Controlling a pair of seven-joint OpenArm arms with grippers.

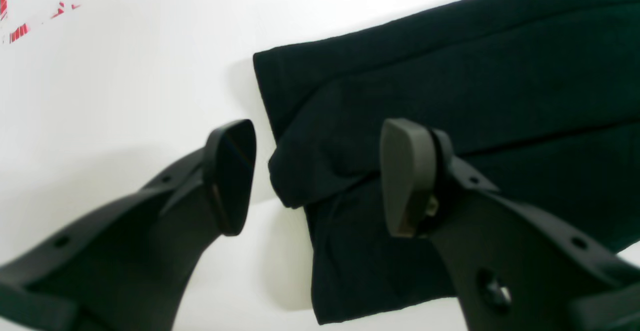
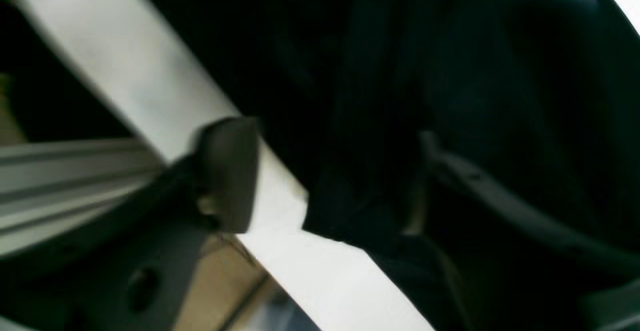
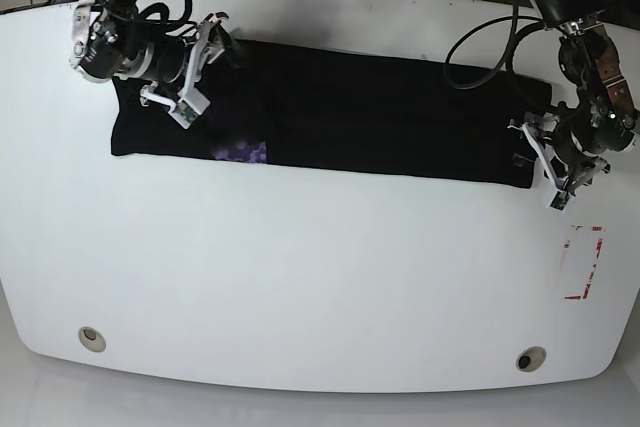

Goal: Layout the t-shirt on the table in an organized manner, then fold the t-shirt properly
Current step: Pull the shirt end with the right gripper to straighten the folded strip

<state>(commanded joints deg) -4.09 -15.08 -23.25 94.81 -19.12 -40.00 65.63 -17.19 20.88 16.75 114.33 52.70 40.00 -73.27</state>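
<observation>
Progress: the black t-shirt [image 3: 330, 117] lies across the upper half of the base view as one long narrow band, running from upper left to mid right on the white tabletop [image 3: 300, 277]. Its long edges look straight, and a purple patch [image 3: 243, 152] shows at the lower edge near the left end. Judgement: layout and the lengthwise folds look done; the crosswise folds that would bring the band's ends together remain.

Left gripper [image 1: 320, 171]: jaws open. In the left wrist view one pad hangs over bare tabletop at lower left, and the other is over the cloth at centre right. The doubled-over corner of the band sits between them; whether either pad touches it is unclear. In the base view this is the band's right end.

Right gripper [image 2: 325, 181]: the right wrist view is blurred. One pad shows against the tabletop edge at centre left, the opposite finger is dim amid dark cloth at right. Jaws appear apart, with a hanging fold of shirt between; no clamp is evident. In the base view it sits at the band's upper left end.
</observation>
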